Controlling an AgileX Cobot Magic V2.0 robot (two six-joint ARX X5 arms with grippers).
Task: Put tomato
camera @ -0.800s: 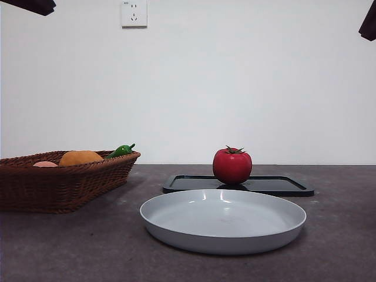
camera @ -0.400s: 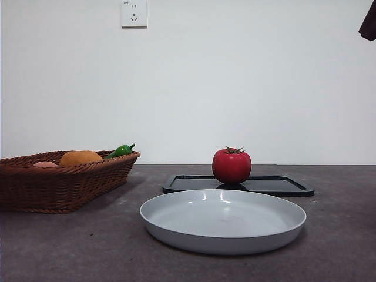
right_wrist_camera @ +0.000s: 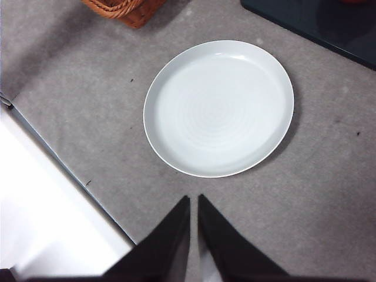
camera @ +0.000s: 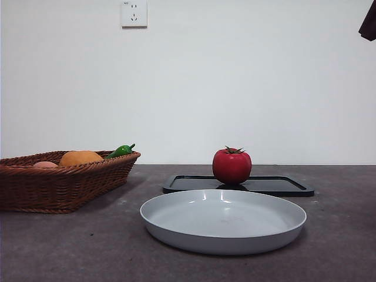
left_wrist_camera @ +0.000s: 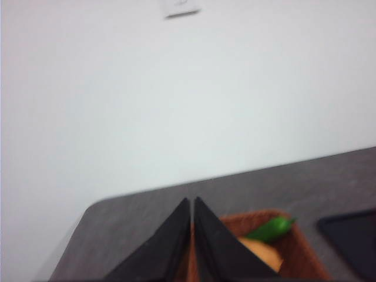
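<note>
The red tomato point(camera: 232, 166) with a green stem stands upright on the black tray point(camera: 282, 186) behind the grey plate point(camera: 223, 220). The plate is empty; it also shows in the right wrist view point(right_wrist_camera: 218, 107). My left gripper point(left_wrist_camera: 192, 202) is shut and empty, high up and short of the wicker basket point(left_wrist_camera: 276, 247). My right gripper point(right_wrist_camera: 194, 201) is shut and empty, high above the table near the plate's front edge; in the front view only a black tip point(camera: 368, 23) shows at the top right corner. A sliver of the tomato may show at the right wrist view's edge.
A wicker basket point(camera: 59, 182) at the left holds an orange round fruit point(camera: 80, 157), a green pepper point(camera: 120, 150) and a pinkish item point(camera: 44, 164). A wall socket point(camera: 134, 13) is on the white wall. The table's edge point(right_wrist_camera: 64, 170) runs near the right gripper.
The black arm tip at the top left corner of the front view has gone out of view. The tomato, plate, tray and basket have not moved.
</note>
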